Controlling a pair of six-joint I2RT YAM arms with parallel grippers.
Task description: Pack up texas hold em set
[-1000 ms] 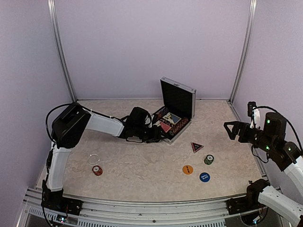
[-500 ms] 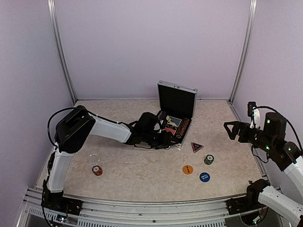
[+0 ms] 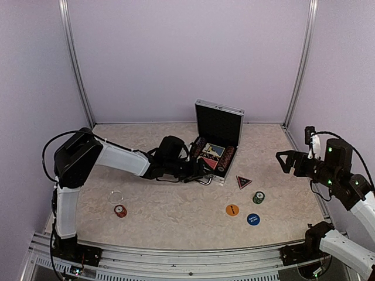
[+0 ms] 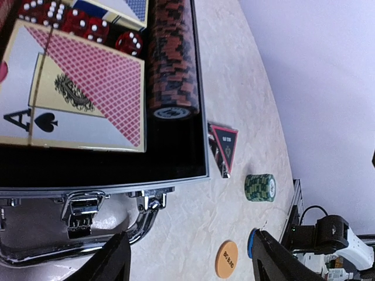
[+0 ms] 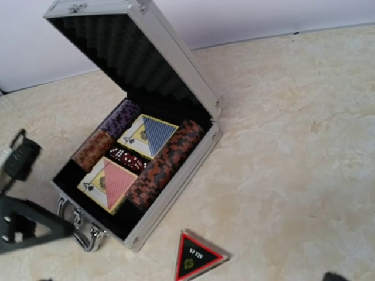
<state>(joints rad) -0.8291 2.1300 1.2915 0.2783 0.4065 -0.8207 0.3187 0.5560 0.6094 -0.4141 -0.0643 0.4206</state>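
The left claw [image 4: 188,240] is hovering partly open, empty, by the case [image 4: 117,186] handle [image 4: 143,218]; the right claw [image 3: 283,160] is hanging wide open, empty.

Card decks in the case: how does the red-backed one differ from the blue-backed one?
Colour: the red-backed deck has a red pattern, the blue-backed deck a blue one. Place: the red-backed deck lies at the handle end of the case, the blue-backed deck nearer the lid hinge, with the red dice between them. Both lie flat between the chip rows.
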